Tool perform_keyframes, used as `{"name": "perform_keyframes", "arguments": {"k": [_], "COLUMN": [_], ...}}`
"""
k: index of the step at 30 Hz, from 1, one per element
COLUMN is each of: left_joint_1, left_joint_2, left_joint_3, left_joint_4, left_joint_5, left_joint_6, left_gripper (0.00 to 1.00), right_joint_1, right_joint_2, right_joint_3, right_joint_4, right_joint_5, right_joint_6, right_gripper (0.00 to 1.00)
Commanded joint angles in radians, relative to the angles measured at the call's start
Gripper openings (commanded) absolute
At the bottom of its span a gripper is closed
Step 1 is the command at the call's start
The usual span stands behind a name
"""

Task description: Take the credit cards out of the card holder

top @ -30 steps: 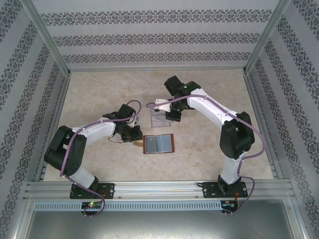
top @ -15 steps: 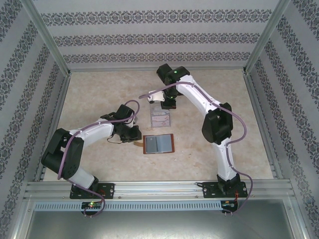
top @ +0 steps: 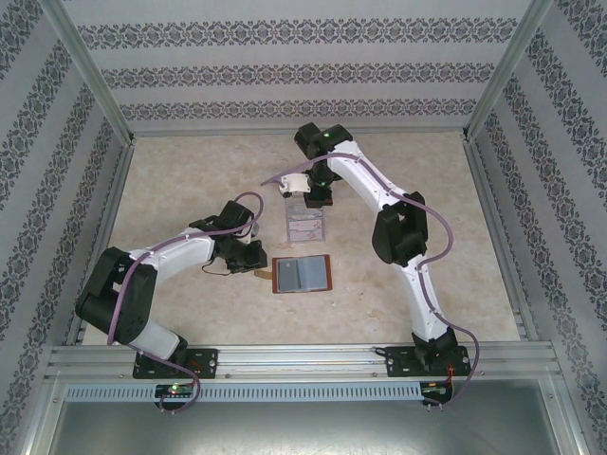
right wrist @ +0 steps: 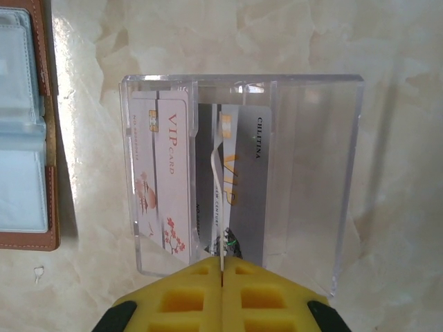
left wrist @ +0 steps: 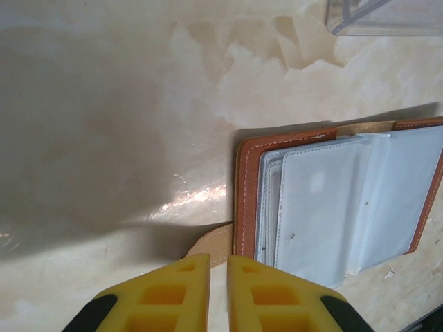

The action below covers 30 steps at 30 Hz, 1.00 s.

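Pinching a credit card (right wrist: 220, 232) edge-on, its length running up-frame, the closed right end effector (right wrist: 222, 266) hovers over the clear stand (right wrist: 311, 173).

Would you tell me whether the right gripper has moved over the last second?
Yes. The right gripper moved left and farther out, from the clear stand's right side to its far edge.

Tan-brown card holder (left wrist: 247, 197), pale blue-grey inside; white credit card (right wrist: 163, 173) blooms pink-red, silver-grey credit card (right wrist: 252, 200) flashes gold lettering; table (left wrist: 104, 104) is marbled beige.
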Motion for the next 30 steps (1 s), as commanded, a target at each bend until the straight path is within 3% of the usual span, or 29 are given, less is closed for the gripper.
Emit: {"name": "perform_keyframes", "arguments": {"k": [1, 14, 18, 25, 30], "left_joint_1": [0.012, 0.012, 0.011, 0.011, 0.012], "left_joint_2": [-0.022, -0.009, -0.01, -0.017, -0.022], "left_joint_3": [-0.008, -0.003, 0.002, 0.022, 0.038], "left_joint_4": [-0.022, -0.012, -0.015, -0.014, -0.022], "left_joint_5": [-0.015, -0.002, 0.0, 0.028, 0.044], "left_joint_6": [-0.015, -0.011, -0.011, -0.009, -0.001], "left_gripper": [0.14, 0.14, 0.14, 0.14, 0.14], "right_joint_1": [-0.004, 0.016, 0.019, 0.012, 0.01], "right_joint_2": [0.034, 0.094, 0.081, -0.003, -0.104], "right_joint_3": [0.037, 0.041, 0.045, 0.021, -0.093], "right_joint_4": [-0.048, -0.097, -0.067, -0.01, 0.069], "right_joint_5": [-0.024, -0.047, -0.039, -0.005, 0.028], "right_joint_6": [-0.02, 0.004, 0.043, 0.096, 0.156], "right_gripper": [0.0, 0.0, 0.15, 0.21, 0.22]}}
